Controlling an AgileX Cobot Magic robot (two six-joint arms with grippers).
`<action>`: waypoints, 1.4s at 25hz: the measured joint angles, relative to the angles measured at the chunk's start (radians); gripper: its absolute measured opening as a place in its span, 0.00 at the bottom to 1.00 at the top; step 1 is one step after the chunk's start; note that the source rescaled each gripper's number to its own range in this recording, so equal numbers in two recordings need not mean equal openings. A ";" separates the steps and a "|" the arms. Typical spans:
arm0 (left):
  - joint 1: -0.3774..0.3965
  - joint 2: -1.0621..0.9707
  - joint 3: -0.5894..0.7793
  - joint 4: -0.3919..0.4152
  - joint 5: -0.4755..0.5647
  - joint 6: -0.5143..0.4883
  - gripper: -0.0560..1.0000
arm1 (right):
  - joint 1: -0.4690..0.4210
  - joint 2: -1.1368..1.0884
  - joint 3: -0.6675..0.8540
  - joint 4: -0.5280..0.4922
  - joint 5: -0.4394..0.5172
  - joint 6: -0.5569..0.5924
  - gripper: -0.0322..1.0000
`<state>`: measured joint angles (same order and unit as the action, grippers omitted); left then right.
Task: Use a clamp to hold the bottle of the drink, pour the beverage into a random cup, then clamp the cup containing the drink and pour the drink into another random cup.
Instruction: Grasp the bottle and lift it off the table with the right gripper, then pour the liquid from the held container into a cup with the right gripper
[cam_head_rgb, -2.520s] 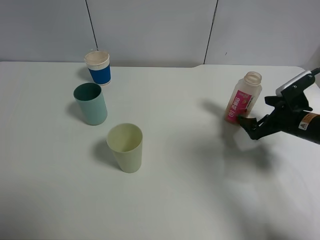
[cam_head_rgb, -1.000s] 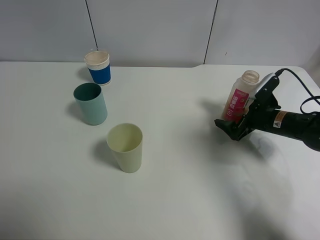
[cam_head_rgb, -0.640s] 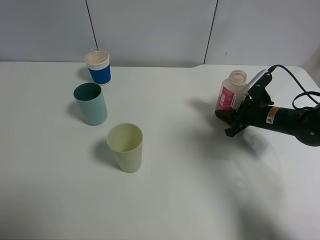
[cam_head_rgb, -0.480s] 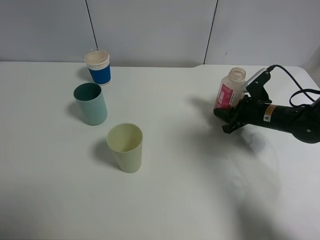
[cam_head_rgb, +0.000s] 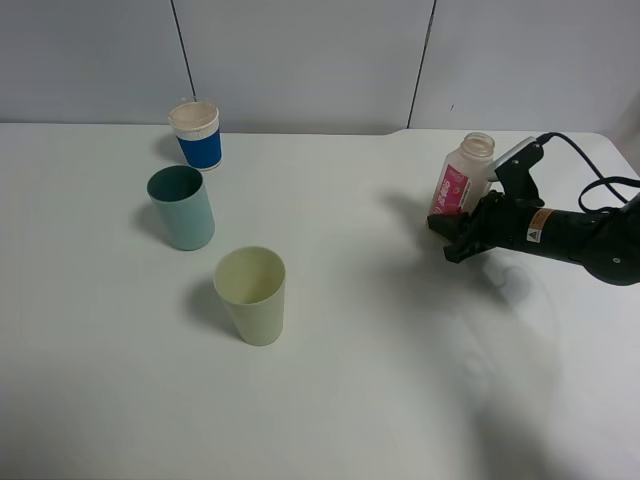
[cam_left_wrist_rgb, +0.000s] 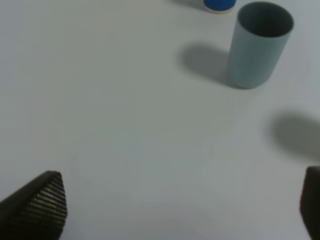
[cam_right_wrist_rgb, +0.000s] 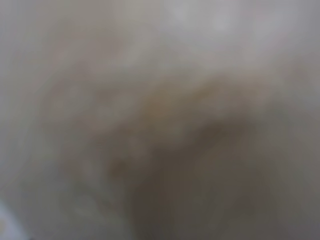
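The bottle (cam_head_rgb: 462, 180), small and translucent with a pink-red label, is upright at the right of the table. My right gripper (cam_head_rgb: 458, 228) is shut on its lower part, and the black jaws hide its base. A pale peach-tan blur (cam_right_wrist_rgb: 165, 125) fills the right wrist view, too close to make out. The pale yellow-green cup (cam_head_rgb: 252, 295) stands near the table's middle left. The teal cup (cam_head_rgb: 182, 208) (cam_left_wrist_rgb: 260, 45) stands behind it and to the left. My left gripper (cam_left_wrist_rgb: 175, 210) hangs open over bare table, short of the teal cup.
A shorter blue cup with a white rim (cam_head_rgb: 197, 135) (cam_left_wrist_rgb: 219, 4) stands at the back left, behind the teal cup. The white table (cam_head_rgb: 360, 380) stretches wide between the cups and the bottle. A black cable (cam_head_rgb: 585, 165) loops behind the right arm.
My right gripper reached the bottle, pushed it a little back and left, then shut on it. Over the last half second it has barely moved. The cups stayed put.
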<state>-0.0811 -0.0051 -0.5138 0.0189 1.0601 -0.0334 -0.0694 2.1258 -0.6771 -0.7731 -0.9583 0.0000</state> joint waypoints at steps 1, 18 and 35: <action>0.000 0.000 0.000 0.000 0.000 0.000 0.95 | 0.000 0.000 0.000 0.000 0.000 0.000 0.08; 0.000 0.000 0.000 0.000 0.000 0.000 0.95 | 0.000 -0.092 0.002 0.006 0.052 0.092 0.08; 0.000 0.000 0.000 0.000 0.000 0.000 0.95 | 0.081 -0.271 0.003 -0.038 0.202 0.121 0.08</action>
<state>-0.0811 -0.0051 -0.5138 0.0189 1.0601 -0.0334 0.0112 1.8550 -0.6739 -0.8115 -0.7560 0.1209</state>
